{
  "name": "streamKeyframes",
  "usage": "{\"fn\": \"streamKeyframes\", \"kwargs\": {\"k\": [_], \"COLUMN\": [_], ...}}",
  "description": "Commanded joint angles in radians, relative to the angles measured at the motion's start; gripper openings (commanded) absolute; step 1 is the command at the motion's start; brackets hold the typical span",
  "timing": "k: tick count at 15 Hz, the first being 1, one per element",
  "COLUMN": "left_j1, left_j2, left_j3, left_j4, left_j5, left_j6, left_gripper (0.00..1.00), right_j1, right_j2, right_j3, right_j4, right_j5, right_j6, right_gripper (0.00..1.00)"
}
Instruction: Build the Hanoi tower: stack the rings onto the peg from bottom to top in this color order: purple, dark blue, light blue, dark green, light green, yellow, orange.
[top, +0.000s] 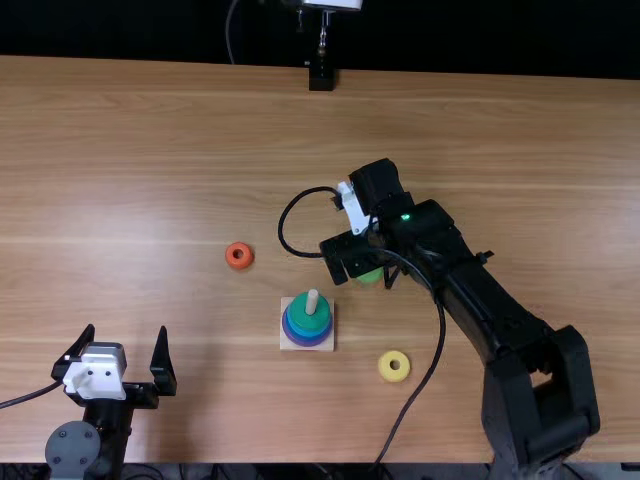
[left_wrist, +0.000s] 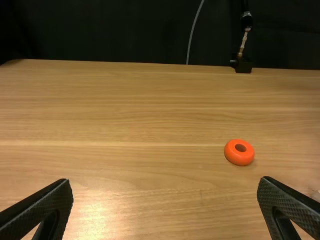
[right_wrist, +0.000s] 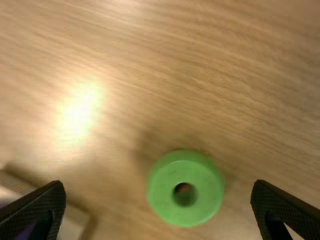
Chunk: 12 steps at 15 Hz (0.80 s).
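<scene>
Textured right end effector (top: 365, 278) stands wide above a round, seemingly smooth light green ring (right_wrist: 185, 214).

orange ring (top: 239, 256), yellow ring (top: 394, 366), green ring (right_wrist: 170, 205) on brown-grained table (top: 150, 180)

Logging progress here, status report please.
Left gripper open, empty. Right gripper open above light green ring. Dark green ring tops stack. Nothing visibly blocking.
</scene>
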Motion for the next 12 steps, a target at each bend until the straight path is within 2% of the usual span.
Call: {"fn": "streamKeyframes", "kwargs": {"k": [1, 12], "left_j1": [-0.001, -0.001], "left_j2": [-0.012, -0.012], "left_j3": [-0.063, -0.063], "left_j4": [-0.023, -0.023], "left_j5": [-0.006, -0.006], "left_j6": [0.007, 0.007], "left_gripper": [1.0, 1.0], "right_j1": [-0.015, -0.023], "right_j2": [0.019, 0.055], "right_j3": [-0.036, -0.041], "right_j4": [-0.003, -0.003], "right_j5": [0.008, 0.008], "right_j6": [0.003, 0.003], "right_gripper": [1.0, 1.0]}}
